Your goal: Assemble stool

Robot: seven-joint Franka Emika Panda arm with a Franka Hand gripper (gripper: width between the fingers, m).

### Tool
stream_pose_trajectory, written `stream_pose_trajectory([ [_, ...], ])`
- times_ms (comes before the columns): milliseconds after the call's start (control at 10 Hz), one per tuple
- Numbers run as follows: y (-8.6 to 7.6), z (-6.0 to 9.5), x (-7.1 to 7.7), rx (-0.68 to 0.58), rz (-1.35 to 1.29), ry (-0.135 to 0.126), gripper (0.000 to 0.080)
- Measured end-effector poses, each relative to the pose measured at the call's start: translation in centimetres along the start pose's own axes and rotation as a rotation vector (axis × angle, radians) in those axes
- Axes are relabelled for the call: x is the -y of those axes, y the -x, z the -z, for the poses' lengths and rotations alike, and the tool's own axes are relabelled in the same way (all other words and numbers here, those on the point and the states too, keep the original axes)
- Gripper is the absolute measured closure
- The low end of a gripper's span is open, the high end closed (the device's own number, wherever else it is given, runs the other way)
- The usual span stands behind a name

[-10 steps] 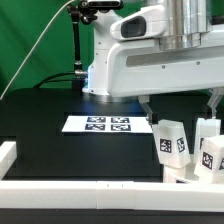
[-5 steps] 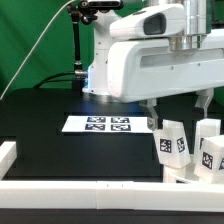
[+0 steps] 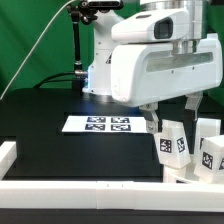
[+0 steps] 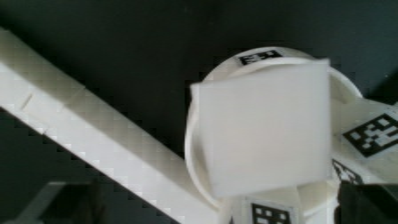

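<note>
Three short chunky white legs with black-and-white tags stand upright at the exterior view's right, one (image 3: pixel 172 146) nearer the middle and two (image 3: pixel 210 150) at the edge. My gripper (image 3: pixel 172 112) hangs open just above the nearer leg, a finger on each side and nothing between them. In the wrist view that leg (image 4: pixel 263 125) fills the middle as a white block. Behind it shows the round rim of the seat disc (image 4: pixel 240 72) and several tags. I can make out only part of the seat in the exterior view.
The marker board (image 3: pixel 108 124) lies flat on the black table at mid-table. A long white rail (image 3: pixel 80 196) runs along the front and another (image 3: pixel 8 152) sits at the exterior view's left. The rail (image 4: pixel 71 120) crosses the wrist view diagonally, close beside the leg.
The arm has shifted toward the exterior view's left and come lower, bringing the open fingers over the nearer leg. The legs have not moved.
</note>
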State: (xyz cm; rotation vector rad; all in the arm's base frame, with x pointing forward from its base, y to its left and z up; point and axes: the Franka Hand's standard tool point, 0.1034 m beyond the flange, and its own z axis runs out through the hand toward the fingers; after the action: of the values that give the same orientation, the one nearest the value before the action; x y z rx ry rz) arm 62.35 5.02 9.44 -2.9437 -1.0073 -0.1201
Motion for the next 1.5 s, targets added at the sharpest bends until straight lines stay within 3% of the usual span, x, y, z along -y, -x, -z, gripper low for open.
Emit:
stream_pose_trajectory([
  [500, 0.9, -1.4, 0.3, 0.021, -0.018, -0.009, 0.0150],
  [700, 1.0, -1.6, 0.4, 0.024, -0.029, -0.010, 0.0388],
  [800, 1.0, -1.6, 0.3, 0.024, -0.030, -0.010, 0.0388],
  [900, 1.0, -1.6, 0.3, 0.024, -0.043, -0.010, 0.0462],
  [1200, 1.0, -1.6, 0.3, 0.023, -0.097, -0.011, 0.0462],
  [1500, 1.2, -1.7, 0.2, 0.020, -0.435, -0.016, 0.0462],
])
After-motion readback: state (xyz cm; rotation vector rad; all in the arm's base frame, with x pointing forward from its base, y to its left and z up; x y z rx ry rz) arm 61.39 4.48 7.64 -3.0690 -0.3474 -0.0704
